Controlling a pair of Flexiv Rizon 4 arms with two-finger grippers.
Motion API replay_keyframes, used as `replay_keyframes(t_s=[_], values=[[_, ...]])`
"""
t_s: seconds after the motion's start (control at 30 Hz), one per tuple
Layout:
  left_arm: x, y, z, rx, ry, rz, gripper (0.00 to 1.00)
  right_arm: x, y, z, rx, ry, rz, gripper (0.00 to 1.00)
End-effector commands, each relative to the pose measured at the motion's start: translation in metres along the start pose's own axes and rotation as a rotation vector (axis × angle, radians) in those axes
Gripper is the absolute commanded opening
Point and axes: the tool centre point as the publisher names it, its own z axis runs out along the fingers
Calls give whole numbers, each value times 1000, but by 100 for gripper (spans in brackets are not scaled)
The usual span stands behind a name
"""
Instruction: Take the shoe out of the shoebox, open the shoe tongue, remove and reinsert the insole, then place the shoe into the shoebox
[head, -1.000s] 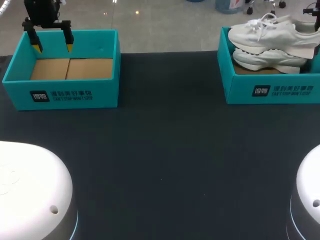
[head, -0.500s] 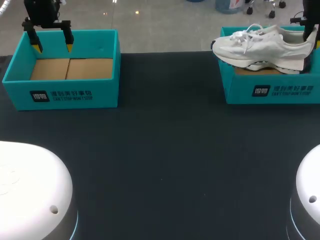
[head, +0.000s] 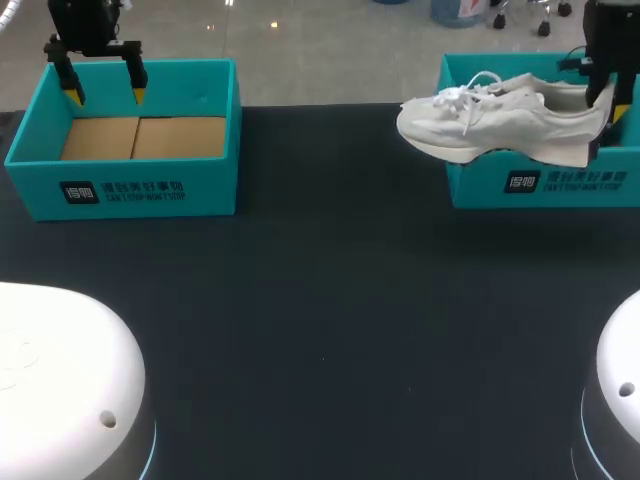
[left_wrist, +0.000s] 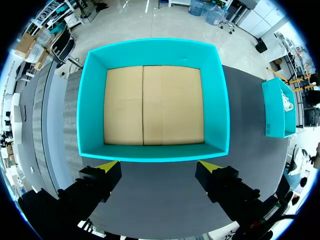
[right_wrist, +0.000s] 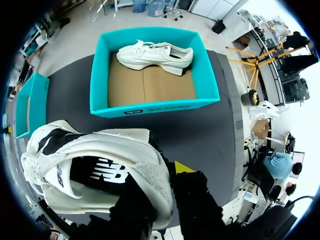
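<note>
White and laced, the shoe (head: 500, 125) hung in the air, its heel pinched by the right gripper (head: 600, 95), its toe out past the wall of the shoebox (head: 540, 182) above the dark surface (head: 330, 300). The taking-out looked almost done; tongue, insole and the return were not yet done. A second shoe (right_wrist: 155, 56) lay in that box. The left gripper (head: 105, 97) hovered, spread wide and empty, over the other box (head: 130, 190).

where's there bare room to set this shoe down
Bare: the dark table between and in front of the left shoebox and right shoebox, and the left shoebox's floor. Crowded: the right shoebox, a second shoe inside, the held shoe hanging beside it.
</note>
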Motion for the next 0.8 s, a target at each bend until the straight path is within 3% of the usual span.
replay_keyframes(t_s=[0.03, 0.63, 0.8], values=[[0, 0, 0, -1, -1, 0, 100, 4, -6, -4, -32, -10, 2, 0], [0, 0, 0, -1, -1, 0, 100, 4, -6, -4, -32, -10, 2, 0], [0, 0, 0, -1, -1, 0, 100, 23, -27, -15, -82, -86, -53, 0]])
